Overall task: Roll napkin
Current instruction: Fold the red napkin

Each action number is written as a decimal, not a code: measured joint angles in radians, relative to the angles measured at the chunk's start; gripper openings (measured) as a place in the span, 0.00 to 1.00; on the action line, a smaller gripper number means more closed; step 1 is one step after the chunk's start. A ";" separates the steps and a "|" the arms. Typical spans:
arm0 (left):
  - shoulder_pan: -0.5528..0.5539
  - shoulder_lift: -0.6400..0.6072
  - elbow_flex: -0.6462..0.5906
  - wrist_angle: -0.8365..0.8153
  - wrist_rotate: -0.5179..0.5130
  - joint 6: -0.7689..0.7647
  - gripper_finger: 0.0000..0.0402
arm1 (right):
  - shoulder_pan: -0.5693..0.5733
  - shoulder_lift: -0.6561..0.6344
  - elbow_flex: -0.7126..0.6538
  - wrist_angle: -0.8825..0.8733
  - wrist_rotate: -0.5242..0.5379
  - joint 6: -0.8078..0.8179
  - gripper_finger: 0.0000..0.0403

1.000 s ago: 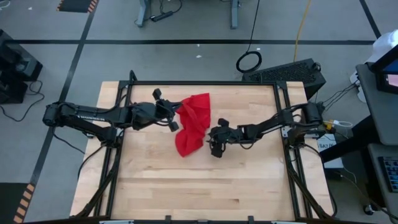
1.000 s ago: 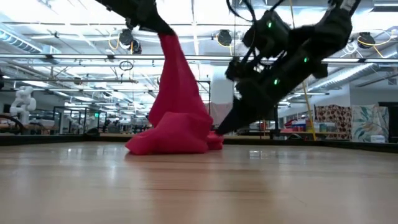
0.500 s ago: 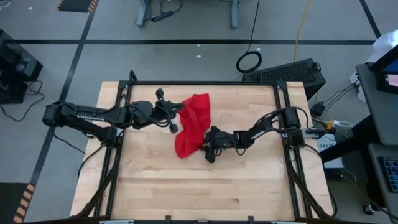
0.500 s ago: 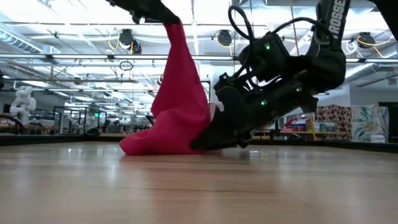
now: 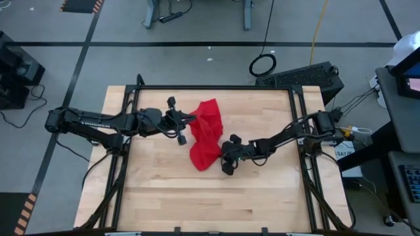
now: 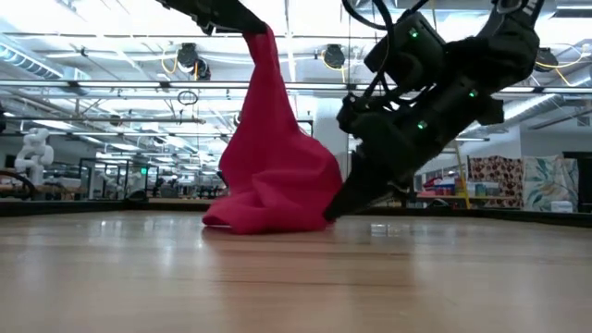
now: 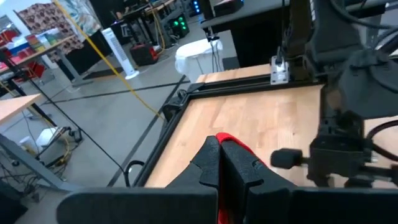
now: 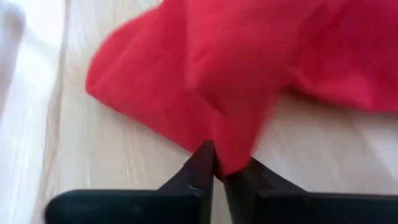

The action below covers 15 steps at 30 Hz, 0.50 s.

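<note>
The red napkin (image 5: pixel 207 134) hangs as a bunched strip from my left gripper (image 5: pixel 188 120), which is shut on its upper end high above the wooden table (image 5: pixel 197 196). In the low view the napkin's lower part (image 6: pixel 268 208) rests as a crumpled heap on the table top. My right gripper (image 5: pixel 222 159) is down at the table on the heap's right side and is shut on the cloth there. The white tag does not show. My left gripper pinches the napkin's top end (image 7: pixel 231 144) between its two fingers, which reach nearly level from the table's left. The cloth hangs below the fingers, with its lower part on the table. My right gripper pinches a protruding corner of the heap (image 8: pixel 231 158) between its fingertips. It comes slanting down from the table's right, and the cloth there lies low on the table.
A black metal frame (image 5: pixel 210 87) runs round the table's edges. Bare wood lies toward the near edge (image 5: pixel 210 210) and the far right corner (image 5: pixel 269 108). Beyond the table are cables, a dark case (image 5: pixel 308 75) and a desk (image 5: pixel 400 98).
My right gripper went toward the table's left to the napkin's lower heap, then came back a little toward the right and near edge with the cloth's corner between its fingers. The heap has slid with it toward the right. The top end stays up in my left gripper.
</note>
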 joint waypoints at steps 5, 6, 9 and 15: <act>0.000 0.000 0.000 -0.029 0.000 -0.002 0.00 | 0.023 -0.006 0.000 -0.076 0.025 0.003 0.23; 0.001 0.000 0.000 -0.031 0.000 -0.003 0.00 | 0.024 -0.006 0.000 -0.082 0.028 0.001 0.27; 0.004 0.000 0.000 -0.030 -0.009 -0.002 0.00 | 0.022 -0.006 0.000 -0.087 0.032 -0.017 0.35; 0.011 0.000 0.000 0.014 -0.115 0.050 0.00 | 0.019 -0.014 0.002 -0.134 0.038 -0.064 0.42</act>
